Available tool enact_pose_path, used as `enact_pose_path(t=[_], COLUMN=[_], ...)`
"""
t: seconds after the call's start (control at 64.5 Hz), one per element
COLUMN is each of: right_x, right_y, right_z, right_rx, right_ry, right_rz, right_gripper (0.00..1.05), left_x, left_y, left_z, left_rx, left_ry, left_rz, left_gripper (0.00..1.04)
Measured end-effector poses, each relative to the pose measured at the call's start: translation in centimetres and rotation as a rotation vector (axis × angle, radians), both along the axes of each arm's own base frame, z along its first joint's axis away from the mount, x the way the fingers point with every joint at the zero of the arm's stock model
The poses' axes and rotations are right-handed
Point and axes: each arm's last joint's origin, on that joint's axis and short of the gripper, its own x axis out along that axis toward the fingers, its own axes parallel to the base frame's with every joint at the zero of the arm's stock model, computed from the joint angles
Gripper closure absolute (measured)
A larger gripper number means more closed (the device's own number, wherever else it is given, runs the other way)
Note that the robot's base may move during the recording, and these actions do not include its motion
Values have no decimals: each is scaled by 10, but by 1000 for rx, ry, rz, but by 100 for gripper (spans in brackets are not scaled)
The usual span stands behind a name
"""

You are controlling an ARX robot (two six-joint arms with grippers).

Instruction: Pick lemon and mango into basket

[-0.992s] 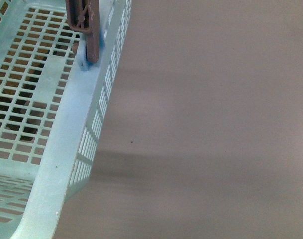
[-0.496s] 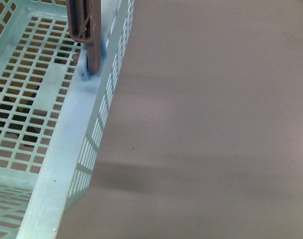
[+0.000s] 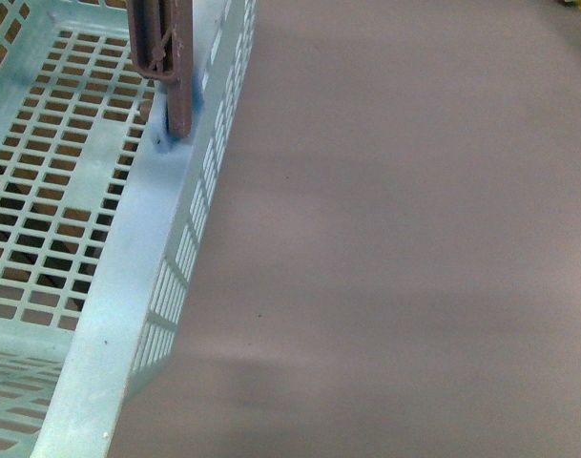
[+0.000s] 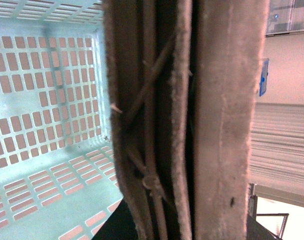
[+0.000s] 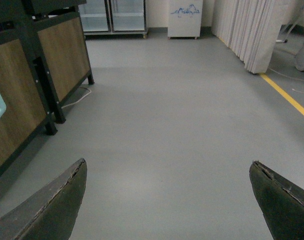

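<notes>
The turquoise basket [image 3: 99, 191] fills the left of the front view, hanging over the grey floor. Its brown handles [image 3: 161, 48] stand upright at its rim. In the left wrist view the handles [image 4: 156, 120] run close past the camera, and my left gripper [image 4: 184, 227] is shut on them. The slotted basket floor [image 4: 47, 110] below holds no fruit where it shows. My right gripper [image 5: 167, 165] is open and empty above bare floor. Lemon and mango are out of view.
In the right wrist view a wood-panelled counter on black legs [image 5: 37, 85] stands at one side. Glass-door fridges [image 5: 112, 17] and a white cabinet [image 5: 184, 17] are at the far wall. A curtain [image 5: 251, 30] and a yellow floor line [image 5: 286, 97] are on the other side.
The basket has shifted slightly in the front view, and its shadow on the floor has slid toward the bottom edge. The handles stay held.
</notes>
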Motion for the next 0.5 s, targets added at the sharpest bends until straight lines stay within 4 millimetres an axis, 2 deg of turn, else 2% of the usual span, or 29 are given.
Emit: enact_pose_path(t=[0.496], right_x=[0], right_y=[0], right_z=[0], right_rx=[0], right_ry=[0], right_rz=[0], right_gripper=[9], left_x=[0], left_y=[0], left_z=[0], left_rx=[0], left_ry=[0], left_rz=[0], left_gripper=[89])
